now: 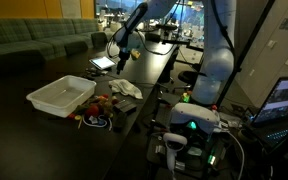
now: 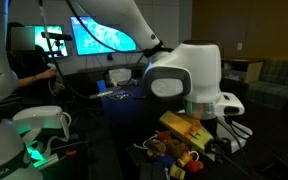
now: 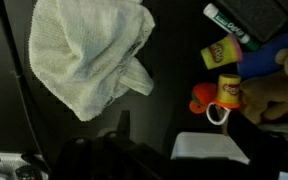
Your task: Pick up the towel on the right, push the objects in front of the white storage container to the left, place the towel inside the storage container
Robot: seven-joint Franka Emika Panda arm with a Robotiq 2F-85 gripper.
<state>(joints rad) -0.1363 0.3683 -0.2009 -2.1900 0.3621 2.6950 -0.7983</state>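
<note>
**Exterior view, along the table.** We see the white arm (image 1: 219,60) arch up and over the dark, glossy tabletop (image 1: 44,75). Its gripper (image 1: 122,52) hangs in the air, apart from everything below. The white storage container (image 1: 61,96) is a shallow rectangular plastic tub and sits at the left. The towel (image 1: 124,89) is a pale crumpled heap on the table to the container's right, outside it. A cluster of small coloured objects (image 1: 97,108) lies by the container's near right corner. The jaws are too small here to read.

**Exterior view, close in.** A bulky, rounded white-and-grey housing (image 2: 184,75) fills the near field. Below it we see the coloured objects (image 2: 182,142) as a yellow and red jumble. Bright monitors (image 2: 104,35) glow far behind.

**Wrist view.** The towel (image 3: 89,50) shows a nubbly woven texture and soft folds at upper left. To its right stand two cylindrical yellow tubs (image 3: 221,52), beside a brown plush shape (image 3: 274,95). A flat white corner of the container (image 3: 209,148) enters at the bottom edge. The gripper is a dark blur, and its jaws are parted wide.
</note>
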